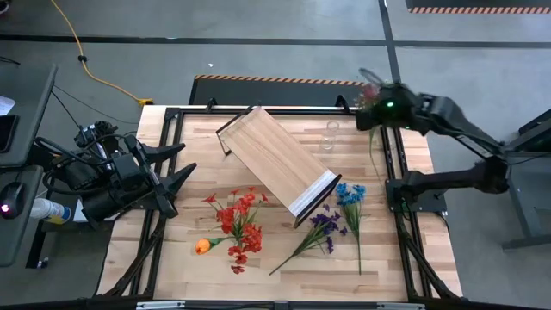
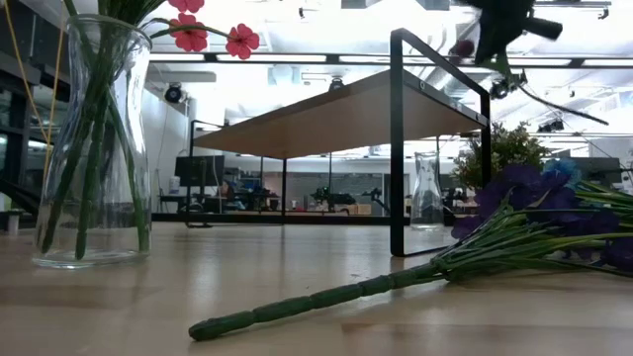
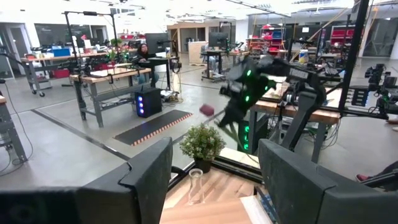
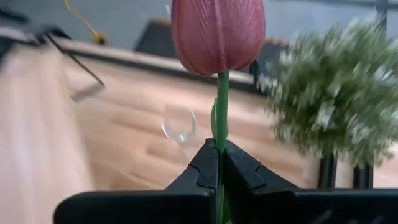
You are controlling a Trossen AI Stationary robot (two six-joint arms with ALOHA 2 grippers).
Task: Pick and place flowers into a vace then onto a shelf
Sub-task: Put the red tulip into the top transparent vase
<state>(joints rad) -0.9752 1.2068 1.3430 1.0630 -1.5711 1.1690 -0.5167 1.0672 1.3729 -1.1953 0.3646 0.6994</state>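
My right gripper (image 4: pixel 221 150) is shut on a dark maroon tulip (image 4: pixel 217 37) and hovers by the table's far right corner (image 1: pixel 372 102), above and to the right of an empty clear vase (image 1: pixel 331 135). My left gripper (image 1: pixel 176 179) waits open over the left edge. On the table lie a purple bunch (image 1: pixel 323 224) and a blue bunch (image 1: pixel 350 196). Red blooms (image 1: pixel 238 220) and an orange one show there too; in the low view their stems stand in a glass vase (image 2: pixel 94 148). The shelf (image 1: pixel 277 162) stands slantwise mid-table on its dark frame. My right gripper pinches the tulip's green stalk (image 4: pixel 221 118) between its two fingers, just below the bloom. The fingers lie across the stalk. The flower is lifted clear of the table, its bloom standing beyond the fingertips and its long stalk (image 2: pixel 554 104) trailing away behind the gripper.
A bushy pale-green potted plant (image 4: pixel 329 106) sits at the far right corner, close to my right gripper. The shelf's white-edged end (image 1: pixel 314 193) points toward the flower bunches. Bare wood shows between the vase and the shelf.
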